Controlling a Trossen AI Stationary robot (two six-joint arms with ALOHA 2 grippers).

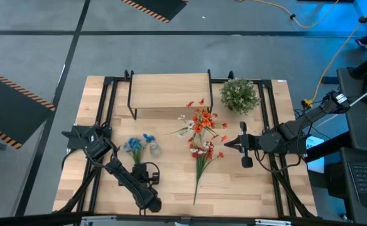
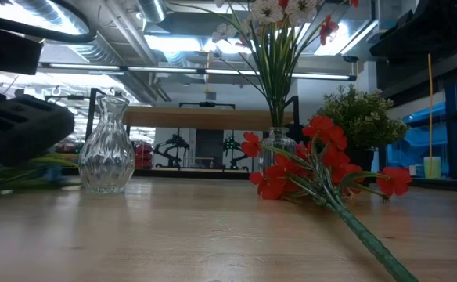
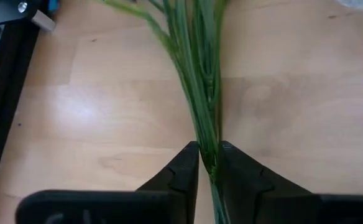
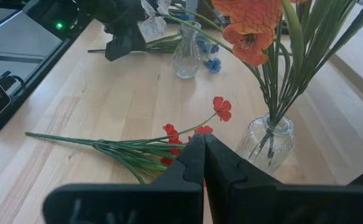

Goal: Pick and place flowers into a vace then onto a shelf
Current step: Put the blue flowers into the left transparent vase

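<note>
My left gripper (image 1: 139,166) (image 3: 207,155) is at the table's near left, part open around the blue sprig (image 1: 136,145). Its blooms lie beside an empty clear vase (image 1: 154,149) (image 2: 107,145). A second glass vase (image 4: 267,144) at mid-table holds the orange-red sprig (image 1: 199,122) and the white one (image 1: 182,119) upright. The red sprig (image 1: 199,162) (image 2: 322,164) lies flat on the table, stem toward the near edge. My right gripper (image 1: 226,145) (image 4: 204,142) is shut just right of that vase and the red blooms, touching nothing. The shelf (image 1: 168,91) stands at the far edge. My left gripper has the blue sprig's bundle of green stems (image 3: 206,134) between its two part-open fingers, well down from the blooms. The fingers run roughly along the stems, coming from the near side. The stems lie about level and low over the tabletop; whether they rest on it I cannot tell.
A round bushy green plant (image 1: 239,95) stands at the far right, beside the shelf. Black frame rails (image 1: 268,125) run along the table's left and right sides. Bare wood lies between the two vases and near the front edge (image 1: 234,188).
</note>
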